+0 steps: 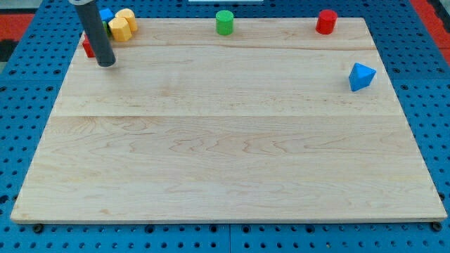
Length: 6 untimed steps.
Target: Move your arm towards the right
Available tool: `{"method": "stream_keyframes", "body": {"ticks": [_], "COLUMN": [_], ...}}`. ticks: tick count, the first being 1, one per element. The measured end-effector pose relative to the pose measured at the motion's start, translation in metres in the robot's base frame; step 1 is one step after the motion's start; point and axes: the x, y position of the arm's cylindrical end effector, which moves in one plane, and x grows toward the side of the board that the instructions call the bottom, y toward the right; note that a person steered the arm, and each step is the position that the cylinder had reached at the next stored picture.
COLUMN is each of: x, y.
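Observation:
My dark rod comes down from the view's top left, and my tip (106, 63) rests on the wooden board (225, 140) near its top left corner. A red block (87, 48) is partly hidden just left of the rod. Two yellow blocks (121, 25) sit close to the tip's upper right, with a blue block (106, 14) and a sliver of a green block (107, 29) behind the rod. A green cylinder (224, 22) stands at the top middle edge. A red cylinder (326, 22) stands at the top right. A blue triangular block (361, 76) lies near the right edge.
The board lies on a blue perforated table (422, 84) that surrounds it on all sides. A red surface (17, 17) shows at the view's top left corner.

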Motion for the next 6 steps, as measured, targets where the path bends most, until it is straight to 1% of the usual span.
{"method": "stream_keyframes", "body": {"ticks": [1, 3, 6], "x": [0.01, 0.022, 0.02], "y": [0.005, 0.056, 0.063]}}
